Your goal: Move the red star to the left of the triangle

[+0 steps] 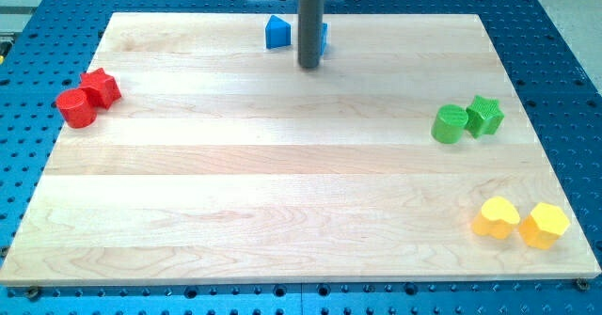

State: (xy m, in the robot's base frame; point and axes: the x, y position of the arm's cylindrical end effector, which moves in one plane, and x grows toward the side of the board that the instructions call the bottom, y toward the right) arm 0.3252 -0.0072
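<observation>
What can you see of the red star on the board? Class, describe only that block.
The red star is a small, solid-looking block, plain glossy red like moulded plastic, with blunt points. It lies flat near the board's left edge, in the view's upper left. A red cylinder presses against its lower-left side; nothing else touches it. My tip stands far off to the view's right, by the blue blocks.
</observation>
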